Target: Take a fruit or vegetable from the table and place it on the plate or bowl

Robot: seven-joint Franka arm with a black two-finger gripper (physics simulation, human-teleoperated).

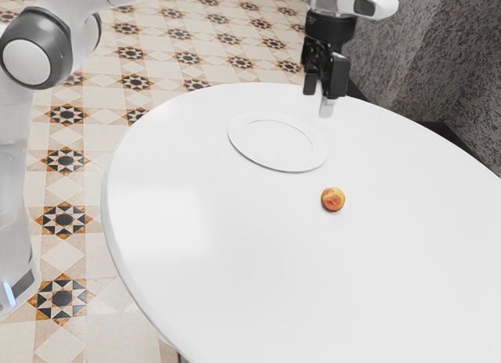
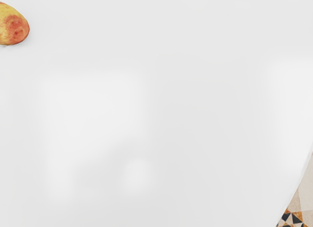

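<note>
A small round red-and-yellow fruit (image 1: 333, 199) lies on the white round table (image 1: 235, 285), a short way in front of a flat white plate (image 1: 277, 141). My black gripper (image 1: 325, 102) hangs above the table's far edge, just beyond the plate's right rim as the exterior view shows it. Its fingers stand open with nothing between them. The wrist view catches the same fruit (image 2: 12, 24) at the picture's edge, lying on bare table some way from my hand.
A dark speckled wall (image 1: 438, 50) rises close behind the table at the exterior view's right. Patterned floor tiles (image 1: 70, 159) lie around the table, and its edge with floor beyond (image 2: 296, 215) shows in the wrist view.
</note>
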